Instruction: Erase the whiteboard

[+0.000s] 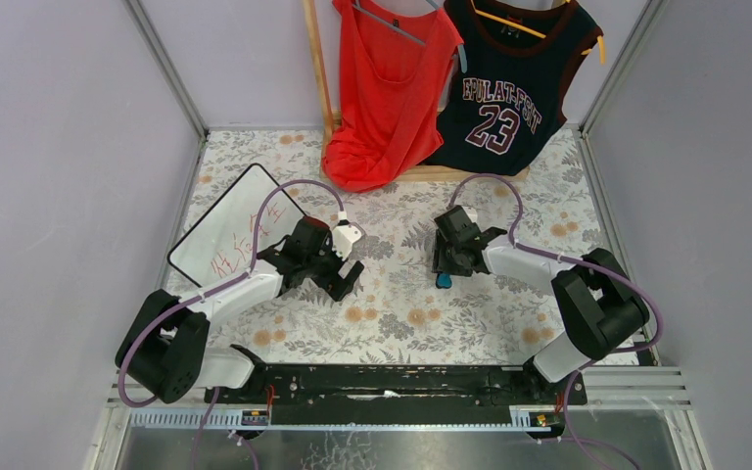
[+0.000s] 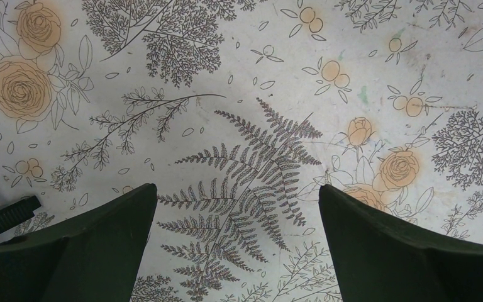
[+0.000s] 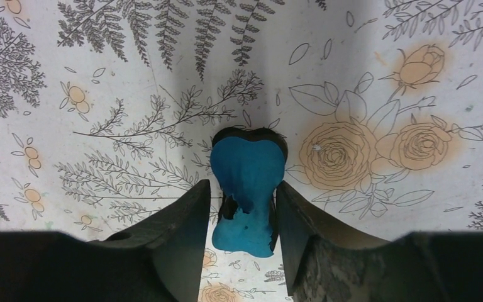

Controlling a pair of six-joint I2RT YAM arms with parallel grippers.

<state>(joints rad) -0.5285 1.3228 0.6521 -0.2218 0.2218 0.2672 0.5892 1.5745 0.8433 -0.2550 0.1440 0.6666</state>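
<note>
1. The whiteboard (image 1: 223, 223) lies flat on the far-left of the worktop (image 1: 401, 328). It is glossy white with a thin black frame. The left arm hides its near corner, and its red handwriting is too small to read.
2. The left jaws stand wide apart over the fern-and-rose print, just right of the board, with nothing between them.
3. The right jaws stand open around a blue eraser (image 3: 246, 179). It is soft and narrowed to a waist, with a chipped edge and a dark layer behind.
4. At the back hang a red mesh vest (image 1: 387, 88) and a dark "23" jersey (image 1: 509, 93), their tops cut off.
</note>
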